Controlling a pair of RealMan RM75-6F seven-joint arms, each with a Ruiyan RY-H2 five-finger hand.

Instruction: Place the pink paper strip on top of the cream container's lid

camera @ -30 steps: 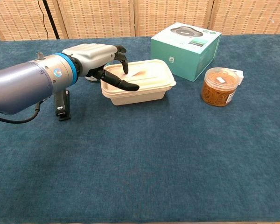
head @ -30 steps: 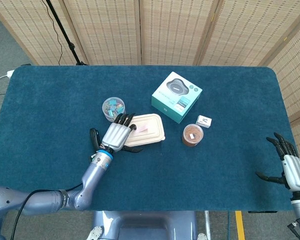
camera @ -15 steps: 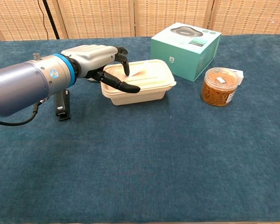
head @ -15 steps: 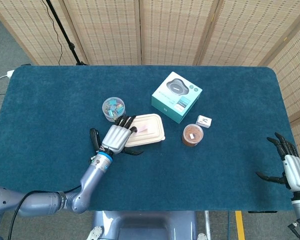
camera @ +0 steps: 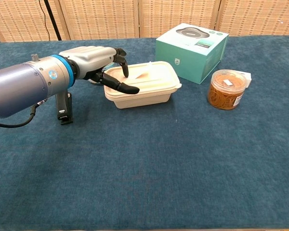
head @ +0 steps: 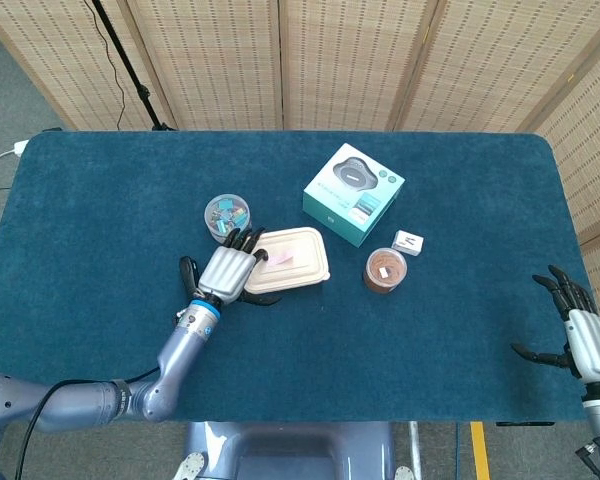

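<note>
The left hand hovers at the left end of the cream container, its fingers spread and holding nothing; whether they touch the lid cannot be told. The hand hides the container's left rim from the head view. The pink strip lies on the lid, just right of the fingertips; in the chest view it is only a faint pale patch. A black object stands on the table beside the left wrist, part hidden by the arm. A clear tub sits just behind the hand, blocked in the chest view. The teal box and brown jar stand right of the container, near but apart. The right hand is at the table's far right edge, fingers splayed and empty, cut off by the frame below. Wide bare cloth lies in front of the container.
</note>
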